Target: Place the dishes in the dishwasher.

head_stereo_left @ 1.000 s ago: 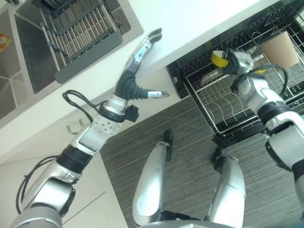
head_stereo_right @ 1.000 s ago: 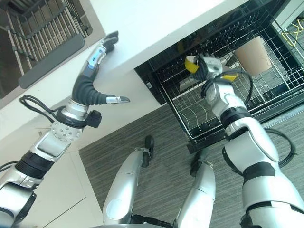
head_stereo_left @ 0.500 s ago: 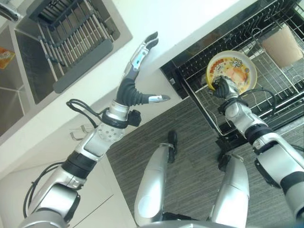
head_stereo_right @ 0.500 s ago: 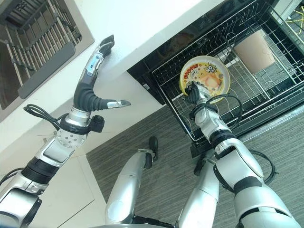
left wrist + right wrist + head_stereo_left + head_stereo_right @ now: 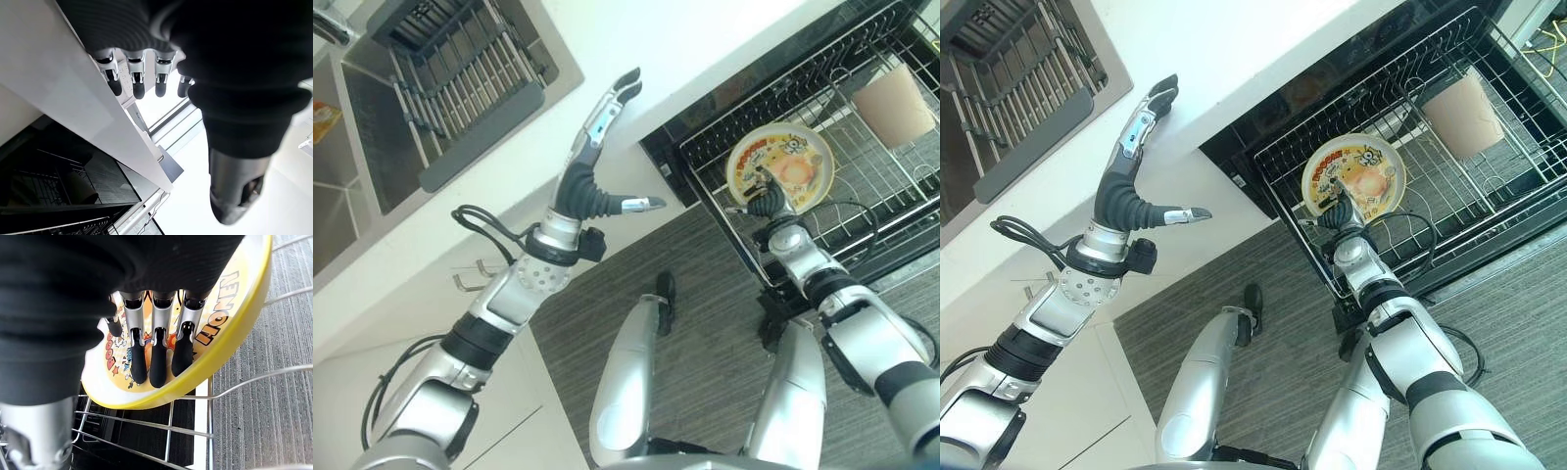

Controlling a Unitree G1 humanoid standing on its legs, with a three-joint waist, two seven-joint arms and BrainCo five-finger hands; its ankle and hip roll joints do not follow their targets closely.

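Item: round yellow-rimmed cartoon-print plate (image 5: pixel 781 165), judged rigid, light, slippery.
Hold: right robot hand (image 5: pixel 156 350) is releasing its rim.
Rack: black wire dishwasher rack (image 5: pixel 1449 196).
Left robot hand (image 5: pixel 607 108): open, empty, raised.

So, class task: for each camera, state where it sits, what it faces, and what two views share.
Eye views: on the head, looking down at the dishwasher rack, both arms showing.
Left wrist view: along the left hand, past the white counter.
Right wrist view: along the right hand, fingers on the yellow plate.
Shared: the plate shows in the eye views too.
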